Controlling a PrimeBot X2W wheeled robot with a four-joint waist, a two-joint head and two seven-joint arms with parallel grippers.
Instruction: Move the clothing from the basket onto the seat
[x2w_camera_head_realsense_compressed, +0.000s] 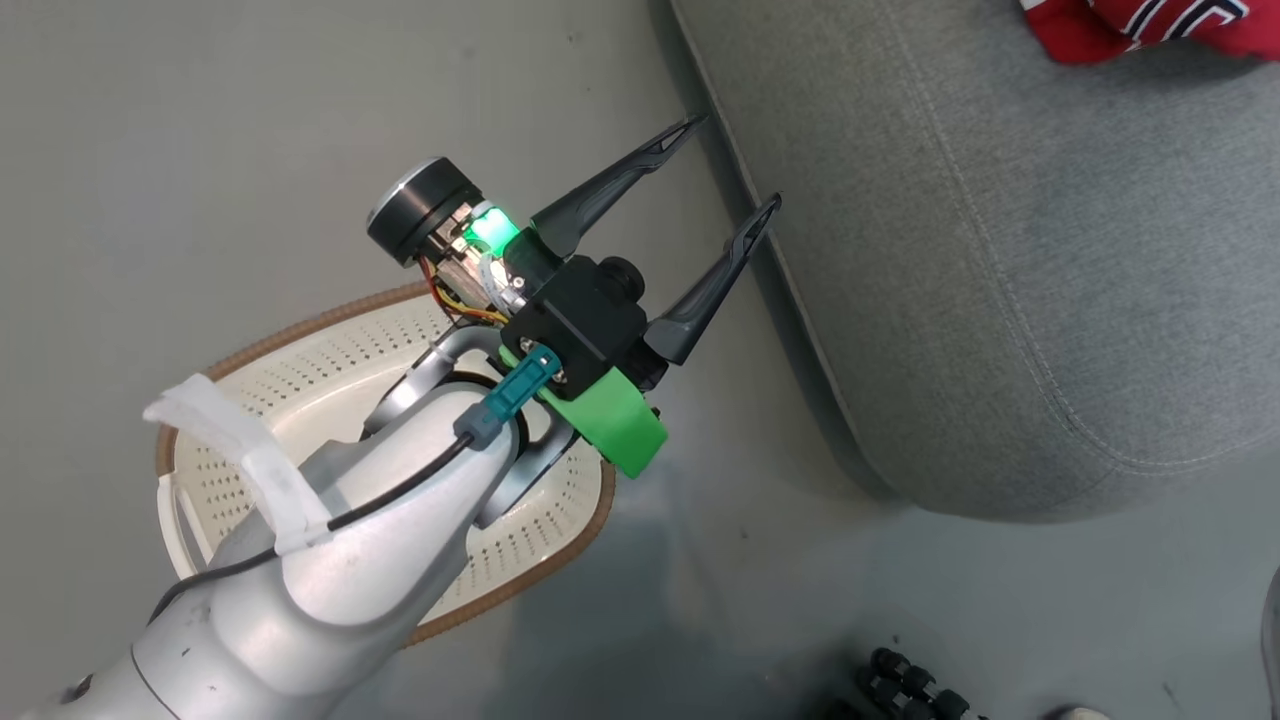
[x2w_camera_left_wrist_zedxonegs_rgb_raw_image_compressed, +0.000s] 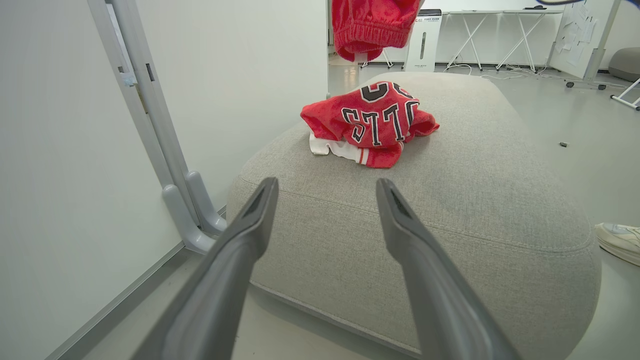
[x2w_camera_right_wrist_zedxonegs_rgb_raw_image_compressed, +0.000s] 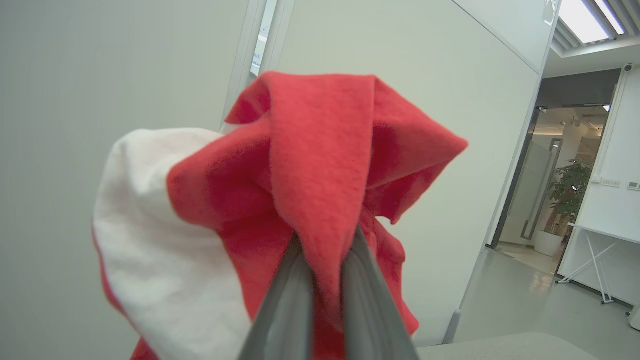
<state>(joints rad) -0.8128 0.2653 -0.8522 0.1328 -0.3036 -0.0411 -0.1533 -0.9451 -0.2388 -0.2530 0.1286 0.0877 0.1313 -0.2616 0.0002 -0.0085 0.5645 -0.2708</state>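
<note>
My left gripper (x2w_camera_head_realsense_compressed: 735, 160) stands open with nothing in it, above the floor between the basket (x2w_camera_head_realsense_compressed: 300, 330) and the seat (x2w_camera_head_realsense_compressed: 1000, 300), its fingertips close to the seat's edge. My left arm hides much of the cream basket; the part that shows holds no clothing. A crumpled red jersey with dark lettering (x2w_camera_left_wrist_zedxonegs_rgb_raw_image_compressed: 370, 125) lies on the grey seat (x2w_camera_left_wrist_zedxonegs_rgb_raw_image_compressed: 475, 175), ahead of the left gripper (x2w_camera_left_wrist_zedxonegs_rgb_raw_image_compressed: 326, 184). Its edge shows on the seat (x2w_camera_head_realsense_compressed: 1150, 25). My right gripper (x2w_camera_right_wrist_zedxonegs_rgb_raw_image_compressed: 327, 245) is shut on a red garment with white trim (x2w_camera_right_wrist_zedxonegs_rgb_raw_image_compressed: 320, 165). That garment hangs above the seat (x2w_camera_left_wrist_zedxonegs_rgb_raw_image_compressed: 372, 25).
A white partition with a grey metal foot (x2w_camera_left_wrist_zedxonegs_rgb_raw_image_compressed: 185, 200) stands left of the seat. A person's pale shoe (x2w_camera_left_wrist_zedxonegs_rgb_raw_image_compressed: 620, 240) rests on the floor to the seat's right. Black knobbed parts (x2w_camera_head_realsense_compressed: 905, 685) show at the bottom. Folding tables (x2w_camera_left_wrist_zedxonegs_rgb_raw_image_compressed: 500, 30) stand far behind.
</note>
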